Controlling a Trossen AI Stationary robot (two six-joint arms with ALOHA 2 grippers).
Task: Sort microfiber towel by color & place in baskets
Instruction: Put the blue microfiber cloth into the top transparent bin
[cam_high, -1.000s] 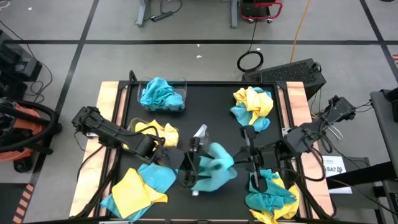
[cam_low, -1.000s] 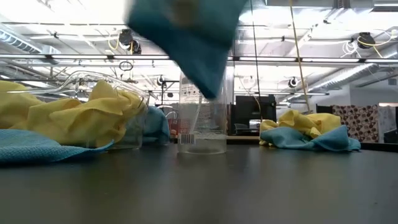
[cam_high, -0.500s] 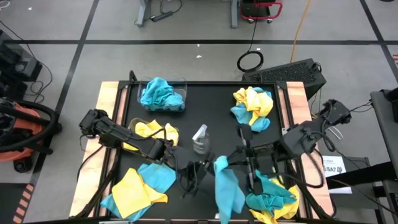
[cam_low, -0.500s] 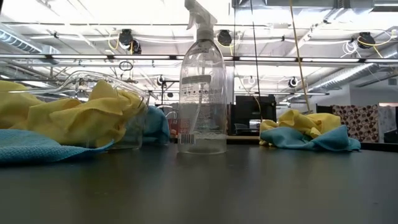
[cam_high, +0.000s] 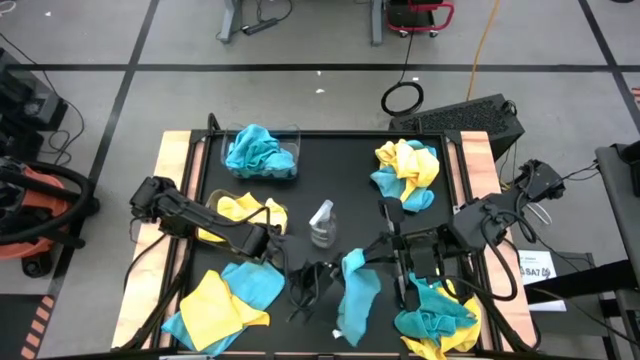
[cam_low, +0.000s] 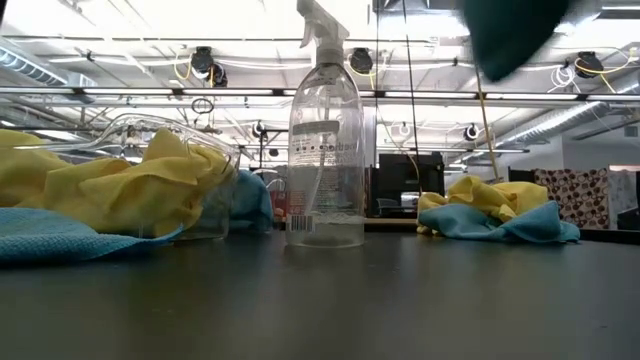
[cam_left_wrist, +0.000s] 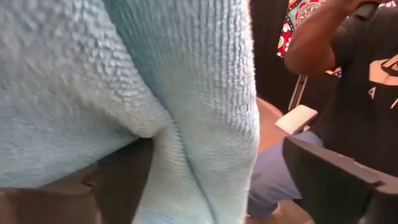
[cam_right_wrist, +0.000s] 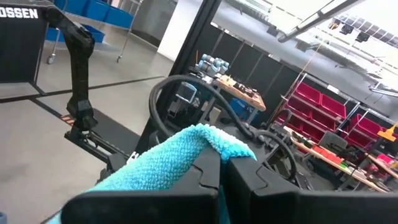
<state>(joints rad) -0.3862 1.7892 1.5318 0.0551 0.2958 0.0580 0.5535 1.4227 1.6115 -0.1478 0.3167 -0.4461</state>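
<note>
Your teal towel (cam_high: 357, 297) hangs at about 6 o'clock of the table, pinched at its top corner by the right gripper (cam_high: 372, 254), whose fingers are clenched on the cloth. The left gripper (cam_high: 308, 283) sits just beside it at 9 o'clock with its fingers spread apart; the cloth drapes across its wrist view, loose.

At 11 o'clock the far basket (cam_high: 289, 136) holds a bunched teal towel (cam_high: 257, 151). At 9 o'clock the near basket (cam_high: 213, 204) holds yellow cloth (cam_high: 250, 211). The spray bottle (cam_high: 321, 224) stands upright at centre.
</note>
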